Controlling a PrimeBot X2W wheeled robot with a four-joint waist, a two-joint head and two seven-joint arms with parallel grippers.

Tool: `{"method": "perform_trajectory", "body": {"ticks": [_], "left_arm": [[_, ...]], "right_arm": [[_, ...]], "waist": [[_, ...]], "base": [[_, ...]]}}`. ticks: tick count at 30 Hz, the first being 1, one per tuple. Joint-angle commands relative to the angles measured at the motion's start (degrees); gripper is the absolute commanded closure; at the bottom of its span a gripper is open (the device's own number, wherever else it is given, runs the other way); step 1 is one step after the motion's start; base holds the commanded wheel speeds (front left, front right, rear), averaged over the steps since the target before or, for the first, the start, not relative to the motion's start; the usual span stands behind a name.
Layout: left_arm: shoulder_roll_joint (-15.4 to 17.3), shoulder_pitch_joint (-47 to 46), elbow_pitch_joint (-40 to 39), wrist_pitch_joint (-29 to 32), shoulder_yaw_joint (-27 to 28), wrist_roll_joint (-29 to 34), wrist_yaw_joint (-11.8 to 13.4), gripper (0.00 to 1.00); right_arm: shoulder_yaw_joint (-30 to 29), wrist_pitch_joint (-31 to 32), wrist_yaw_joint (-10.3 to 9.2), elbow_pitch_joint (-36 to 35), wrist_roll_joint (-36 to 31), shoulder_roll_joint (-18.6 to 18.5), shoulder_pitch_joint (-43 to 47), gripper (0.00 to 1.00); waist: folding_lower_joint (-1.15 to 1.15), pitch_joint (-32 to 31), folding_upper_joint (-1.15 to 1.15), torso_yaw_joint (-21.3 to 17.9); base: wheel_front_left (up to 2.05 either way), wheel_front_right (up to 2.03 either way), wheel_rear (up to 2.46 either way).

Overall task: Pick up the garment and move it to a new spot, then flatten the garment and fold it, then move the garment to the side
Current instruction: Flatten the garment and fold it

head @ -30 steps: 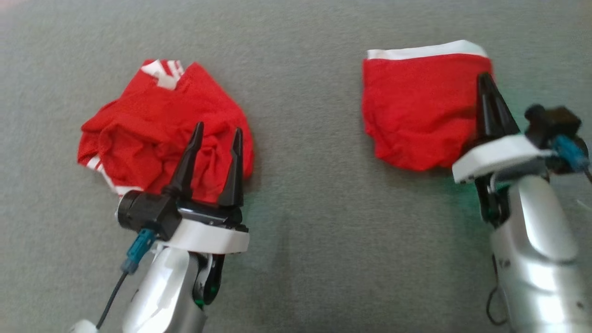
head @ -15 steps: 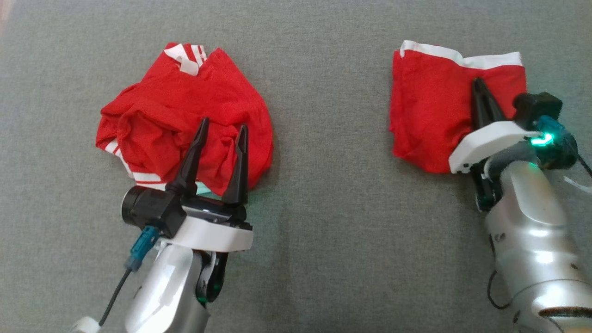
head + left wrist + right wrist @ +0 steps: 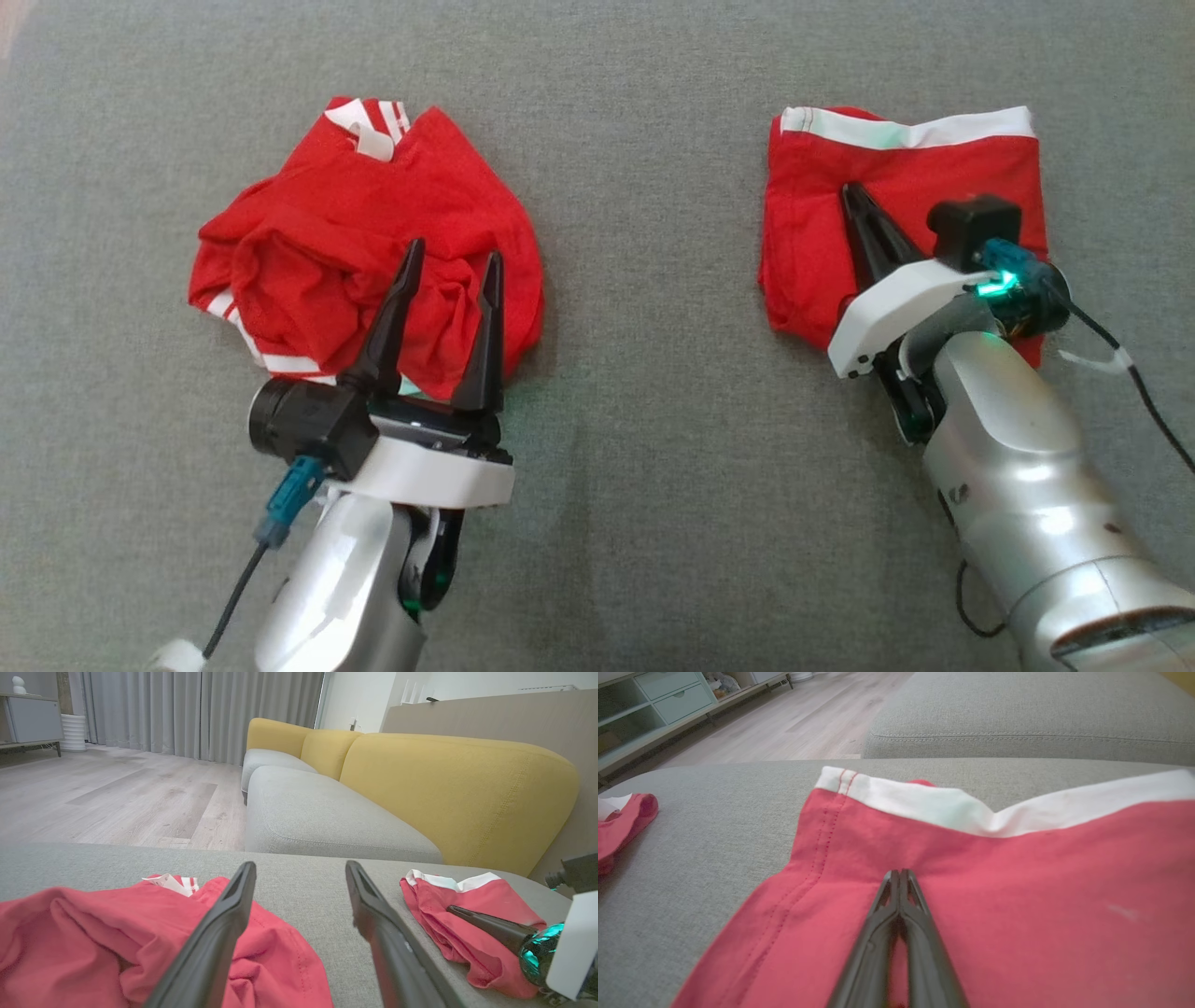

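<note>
Right end effector (image 3: 849, 190) leftward, garment (image 3: 803, 245) crosswise

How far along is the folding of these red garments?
Done: the right garment lies folded flat. In hand: the shut right claw rests on it, likely to slide it aside. Still to do: the crumpled garment beneath the open left claw is not yet flattened.

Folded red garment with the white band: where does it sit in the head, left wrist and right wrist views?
Head view: upper right, the folded red garment lies under the right tool.
Left wrist view: lower right, right of the left tool.
Right wrist view: centre and bottom, beneath the shut tips.
Shared landmark: the crumpled red garment, to its left in every view.
</note>
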Motion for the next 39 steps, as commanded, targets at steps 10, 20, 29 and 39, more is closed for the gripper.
{"method": "perform_trajectory", "body": {"ticks": [10,20,29,39], "left_arm": [[0.2,-0.7,-1.9,-0.3,3.3,0.2,0.3,0.0],[0.2,0.6,-1.9,-0.3,4.3,0.4,0.5,0.0],[0.2,3.6,-1.0,-0.3,5.2,0.2,0.5,0.0],[0.2,4.7,-0.4,-0.3,5.6,0.2,0.4,0.0]], "right_arm": [[-2.1,-2.3,-0.05,-2.2,-0.3,0.8,-1.2,1.0],[-13.4,-2.5,-0.05,-21.5,-5.0,-0.4,9.7,1.0],[-16.8,-2.4,-0.05,-35.0,-6.0,0.7,24.6,0.0],[-15.8,-2.4,-0.05,-40.2,-2.4,0.8,30.7,0.0]], "waist": [[0.01,-3.0,0.0,-3.1],[0.01,-6.8,0.0,-7.4],[0.01,-9.7,0.0,-10.2],[0.01,-10.3,0.0,-10.8]], "base": [[0.0,0.0,0.0],[0.0,0.0,0.0],[0.0,0.0,0.0],[0.0,0.0,0.0]]}}
